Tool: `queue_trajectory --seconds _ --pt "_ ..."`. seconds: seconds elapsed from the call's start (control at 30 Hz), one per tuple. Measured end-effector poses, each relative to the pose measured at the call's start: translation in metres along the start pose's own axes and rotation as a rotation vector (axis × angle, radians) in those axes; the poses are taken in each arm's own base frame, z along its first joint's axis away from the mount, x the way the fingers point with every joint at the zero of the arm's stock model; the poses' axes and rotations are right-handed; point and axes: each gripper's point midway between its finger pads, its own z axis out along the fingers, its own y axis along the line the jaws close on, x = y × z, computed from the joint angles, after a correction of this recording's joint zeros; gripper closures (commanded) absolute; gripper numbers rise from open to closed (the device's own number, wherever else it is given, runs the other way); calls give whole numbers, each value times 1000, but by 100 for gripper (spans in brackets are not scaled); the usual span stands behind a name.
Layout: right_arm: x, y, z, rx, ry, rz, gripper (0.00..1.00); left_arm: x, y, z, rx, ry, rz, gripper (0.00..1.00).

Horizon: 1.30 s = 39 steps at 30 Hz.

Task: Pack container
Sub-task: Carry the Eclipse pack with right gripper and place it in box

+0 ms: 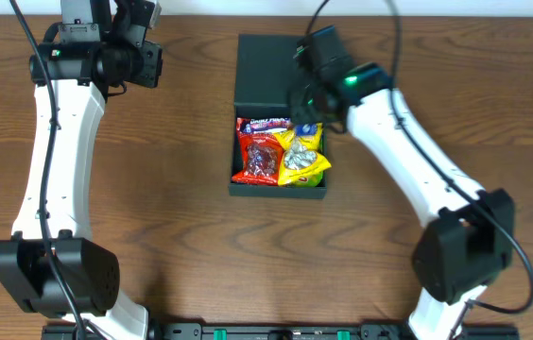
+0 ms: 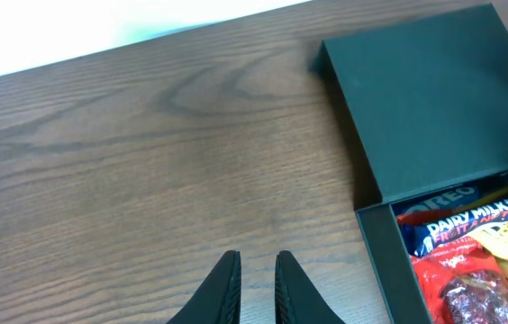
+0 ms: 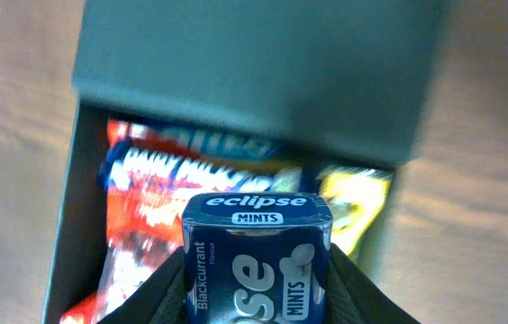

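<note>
My right gripper (image 3: 256, 281) clamps the Eclipse mints tin (image 3: 256, 238) just above the open container (image 1: 262, 76); I'd lower it level onto the snack packets (image 1: 281, 156), then release; my left gripper (image 2: 256, 290), nearly closed and empty, sits left of the container.

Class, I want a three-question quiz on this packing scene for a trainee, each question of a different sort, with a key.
1. True or false: the left gripper holds a snack packet.
2. What does the right gripper hold? A) mints tin B) yellow packet C) nothing
3. Fill in: the container is ____ (open or closed).

Key: 1 false; 2 A; 3 open.
</note>
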Motion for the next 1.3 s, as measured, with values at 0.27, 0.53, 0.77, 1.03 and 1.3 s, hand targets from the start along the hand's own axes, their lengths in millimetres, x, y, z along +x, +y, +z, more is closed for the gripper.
queue_trajectory --seconds 0.27,0.53,0.77,1.03,1.3 --pt "47 1 38 68 190 20 99 0 0 0 0 1 0 85" --pt "55 -4 46 93 225 50 99 0 0 0 0 1 0 85" --pt "59 -5 54 102 242 52 99 0 0 0 0 0 0 85" --pt "59 -2 57 105 232 41 99 0 0 0 0 0 0 85" --pt "52 7 65 84 199 31 99 0 0 0 0 0 0 85"
